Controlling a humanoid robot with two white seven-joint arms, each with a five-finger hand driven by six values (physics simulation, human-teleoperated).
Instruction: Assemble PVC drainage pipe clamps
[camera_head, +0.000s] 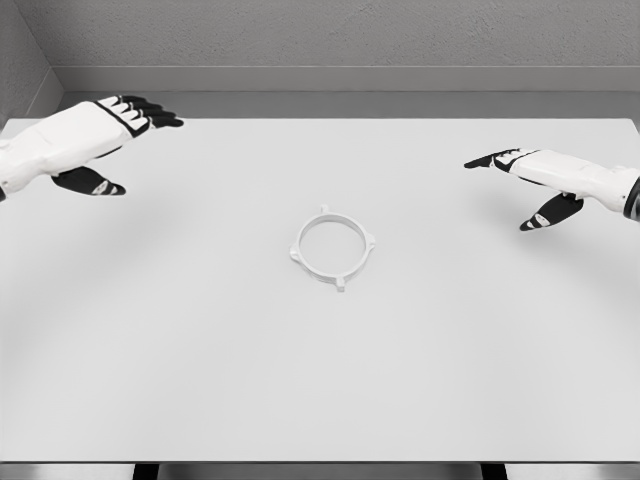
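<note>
A white ring-shaped pipe clamp (333, 246) with small tabs around its rim lies flat near the middle of the white table (320, 380). My left hand (128, 130) hovers over the far left of the table, fingers stretched out and holding nothing. Over the right side, my right hand (515, 182) also floats with its fingers extended, thumb hanging down, nothing in it. Both hands are well apart from the clamp, one on either side.
The table's front edge runs along the bottom of the view. A grey wall (330, 40) rises behind the far edge.
</note>
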